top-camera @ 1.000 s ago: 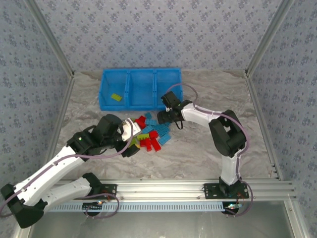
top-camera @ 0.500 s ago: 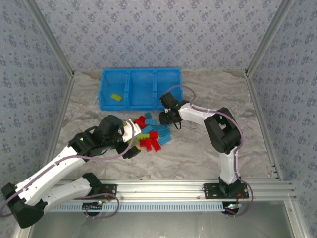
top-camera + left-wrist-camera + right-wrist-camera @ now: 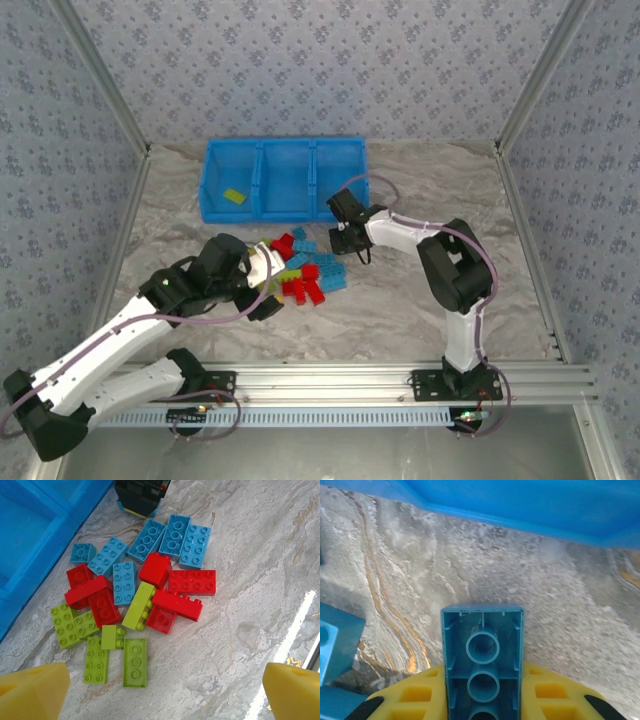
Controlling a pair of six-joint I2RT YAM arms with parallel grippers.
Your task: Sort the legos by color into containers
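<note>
Gripping a light blue brick (image 3: 482, 655), the right gripper (image 3: 482, 695) is closed. The brick is clamped between the yellow fingers (image 3: 415, 695), with its hollow underside turned toward the wrist camera. It is held over the marbled table (image 3: 395, 565), close to the front wall of the blue bin tray (image 3: 545, 505).

In the top view, the right gripper (image 3: 338, 238) is located at the far right edge of the legos (image 3: 305, 270), just in front of the right compartment of the bin tray (image 3: 285, 146).

The left gripper (image 3: 270, 278) is positioned at the near left side of the pile. Its jaws are spread wide and nothing is held.

In the left wrist view, the legos (image 3: 137, 595) are seen loose on the table, beside the bin tray (image 3: 30, 540):
- lime green bricks nearest the camera;
- red bricks in the middle;
- light blue bricks farthest away.

One lime brick (image 3: 234, 196) is seated in the left compartment.
</note>
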